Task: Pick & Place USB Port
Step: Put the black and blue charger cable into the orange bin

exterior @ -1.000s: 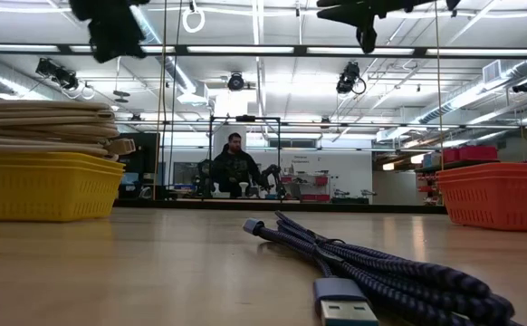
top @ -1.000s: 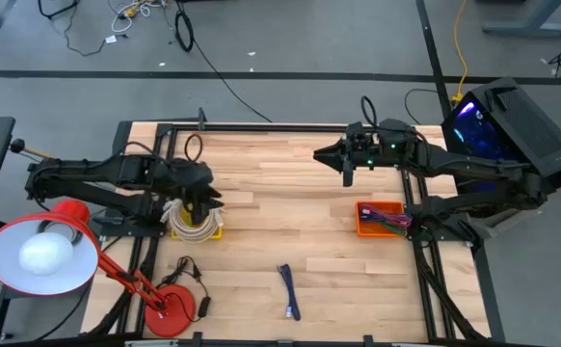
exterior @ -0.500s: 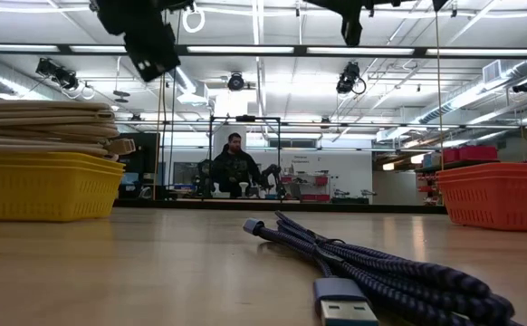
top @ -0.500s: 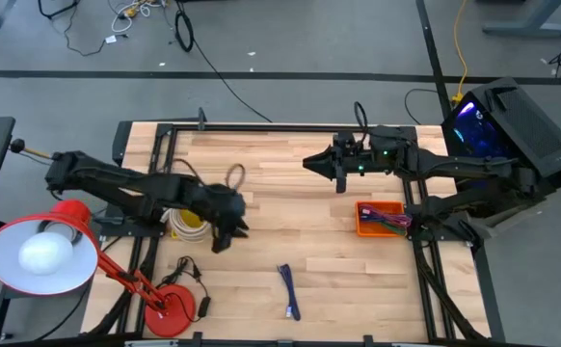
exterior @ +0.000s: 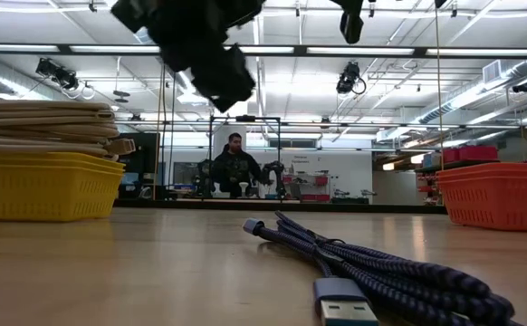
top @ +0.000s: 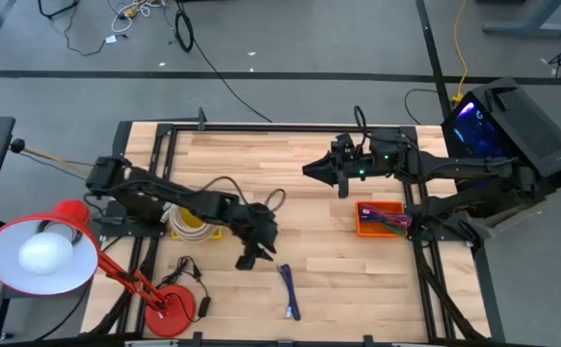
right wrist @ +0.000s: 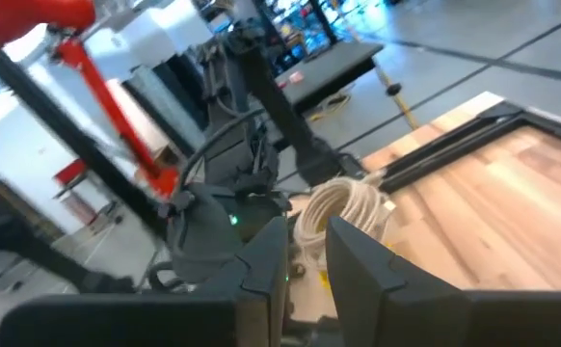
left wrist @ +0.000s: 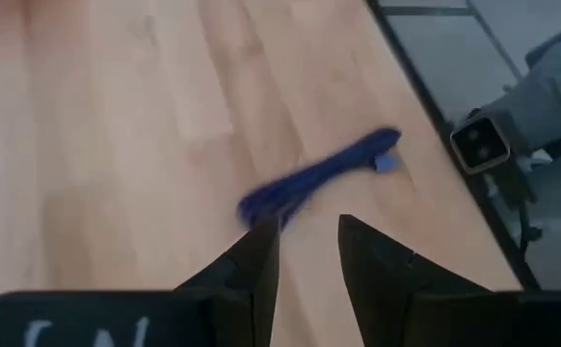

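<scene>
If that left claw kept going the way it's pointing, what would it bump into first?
Most likely the blue USB cable lying on the wooden table. The left gripper, open and empty, points down at the cable's near end, though how far above it hangs is unclear.

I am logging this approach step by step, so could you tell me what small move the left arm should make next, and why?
Probably ease the left pincer a little farther toward the blue USB cable and lower it. Its fingers are slightly apart and empty, the cable's near end lies just beyond them on the wood, and the low view shows the arm above the table.
</scene>
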You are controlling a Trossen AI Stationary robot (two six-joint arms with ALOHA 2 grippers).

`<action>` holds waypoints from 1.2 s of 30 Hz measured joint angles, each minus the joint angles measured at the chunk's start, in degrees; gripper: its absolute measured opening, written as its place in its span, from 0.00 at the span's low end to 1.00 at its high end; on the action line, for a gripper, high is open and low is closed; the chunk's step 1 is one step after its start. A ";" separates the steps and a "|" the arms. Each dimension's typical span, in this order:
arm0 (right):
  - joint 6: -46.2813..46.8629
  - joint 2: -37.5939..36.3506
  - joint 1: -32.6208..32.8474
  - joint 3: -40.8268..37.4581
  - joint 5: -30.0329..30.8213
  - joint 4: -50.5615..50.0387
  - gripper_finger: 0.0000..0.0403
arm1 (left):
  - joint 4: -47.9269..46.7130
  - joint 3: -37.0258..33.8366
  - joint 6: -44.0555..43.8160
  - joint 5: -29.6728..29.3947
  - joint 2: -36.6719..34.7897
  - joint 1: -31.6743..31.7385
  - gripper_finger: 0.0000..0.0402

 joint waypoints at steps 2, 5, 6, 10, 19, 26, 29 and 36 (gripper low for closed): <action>-0.27 0.01 0.00 0.00 -1.91 -0.18 0.19 | -1.13 3.72 0.89 0.06 3.45 -1.10 0.30; -0.74 0.01 0.00 0.00 -4.79 -0.40 0.19 | -5.03 10.62 4.65 -0.76 8.87 -2.46 0.32; -1.09 0.01 0.00 0.00 -5.89 -0.49 0.19 | -6.95 13.24 5.88 -1.05 10.57 -2.54 0.33; -1.24 -0.36 -0.02 -0.07 -9.81 -0.38 0.19 | -17.25 21.31 9.60 -2.46 15.99 -2.00 0.35; -1.02 -2.93 0.13 -0.04 -15.72 3.84 0.19 | -29.01 25.28 22.35 -0.47 22.51 -2.81 0.37; -1.39 -3.77 0.13 -0.04 -15.66 1.43 0.19 | -26.93 26.38 23.31 -4.10 22.75 -4.12 0.41; -1.81 -3.78 0.13 -0.04 -15.61 1.37 0.19 | -23.19 27.16 23.74 -4.83 22.61 -4.78 0.42; -1.76 -3.75 0.13 -0.04 -15.50 1.92 0.19 | -19.87 27.11 27.81 -5.58 24.21 -6.63 0.44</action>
